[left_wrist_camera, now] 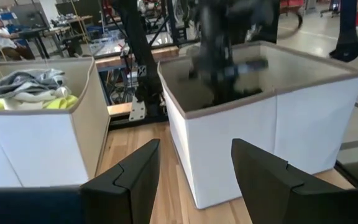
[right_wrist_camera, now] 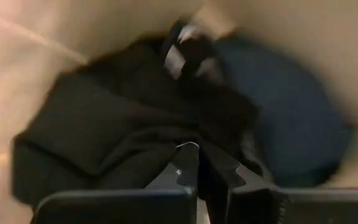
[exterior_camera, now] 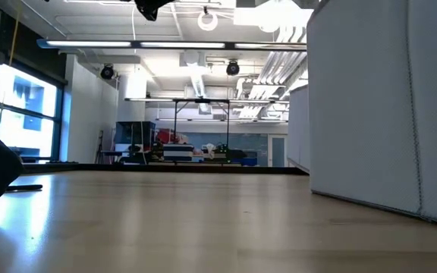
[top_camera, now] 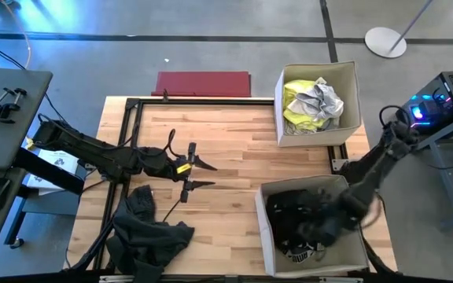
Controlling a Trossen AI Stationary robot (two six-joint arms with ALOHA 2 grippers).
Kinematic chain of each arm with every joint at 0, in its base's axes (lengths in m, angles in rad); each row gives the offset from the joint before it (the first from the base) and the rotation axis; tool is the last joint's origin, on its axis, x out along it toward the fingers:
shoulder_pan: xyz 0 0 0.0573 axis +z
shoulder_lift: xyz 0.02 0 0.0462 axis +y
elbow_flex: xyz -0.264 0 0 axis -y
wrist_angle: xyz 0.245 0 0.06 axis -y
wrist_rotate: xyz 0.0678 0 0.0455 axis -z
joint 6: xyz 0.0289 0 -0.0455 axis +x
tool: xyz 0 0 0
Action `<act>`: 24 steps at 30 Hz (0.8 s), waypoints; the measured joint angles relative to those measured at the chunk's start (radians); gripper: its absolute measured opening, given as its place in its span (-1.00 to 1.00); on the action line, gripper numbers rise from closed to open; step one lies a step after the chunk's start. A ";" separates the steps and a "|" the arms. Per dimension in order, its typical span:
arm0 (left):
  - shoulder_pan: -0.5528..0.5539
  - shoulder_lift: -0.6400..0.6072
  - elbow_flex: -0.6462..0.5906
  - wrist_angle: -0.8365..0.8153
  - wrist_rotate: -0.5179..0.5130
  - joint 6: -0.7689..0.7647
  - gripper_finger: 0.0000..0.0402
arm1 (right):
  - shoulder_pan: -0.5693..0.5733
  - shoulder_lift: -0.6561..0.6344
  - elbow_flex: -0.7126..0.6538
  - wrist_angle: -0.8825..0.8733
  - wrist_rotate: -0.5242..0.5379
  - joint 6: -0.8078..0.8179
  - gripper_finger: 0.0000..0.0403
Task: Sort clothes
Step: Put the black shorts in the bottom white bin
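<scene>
Two arms: right gripper [top_camera: 321, 228], fingers together, down in white fabric box [top_camera: 267, 236] w/ dark clothes [right_wrist_camera: 135, 137]; left gripper [top_camera: 201, 174] fingers apart, awaiting next garment.

The table [top_camera: 234, 157] lies bare between the two boxes and the left gripper [top_camera: 200, 174], whose fingers are spread above the wood. The far box [top_camera: 318, 134] and the near box [top_camera: 267, 236] wall off the right side, with a narrow gap between them. A dark garment [top_camera: 149, 232] covers the near left corner. The right gripper [right_wrist_camera: 199, 175], closed, reaches into the near box.
</scene>
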 joint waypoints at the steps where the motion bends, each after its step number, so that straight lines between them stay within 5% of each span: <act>1: 0.000 0.000 0.000 0.007 0.000 -0.001 -0.06 | -0.036 0.000 -0.043 0.076 -0.058 -0.040 -1.00; 9: 0.000 0.000 0.000 0.008 0.000 -0.003 -0.06 | -0.238 -0.005 -0.272 0.310 -0.223 -0.168 -0.89; 13: 0.000 -0.007 0.039 -0.095 -0.004 -0.025 -0.06 | -0.263 -0.010 -0.258 0.290 -0.265 -0.208 -0.65; 17: -0.013 -0.008 0.150 -0.328 -0.133 -0.124 -0.09 | -0.246 -0.042 -0.169 0.176 -0.271 -0.257 -0.40; 20: -0.040 -0.003 0.230 -0.477 -0.216 -0.121 -0.15 | -0.200 -0.069 -0.058 0.051 -0.207 -0.253 -0.32; 24: -0.100 -0.003 0.323 -0.645 -0.231 -0.092 -0.24 | -0.092 -0.079 0.126 -0.162 0.023 -0.183 -0.31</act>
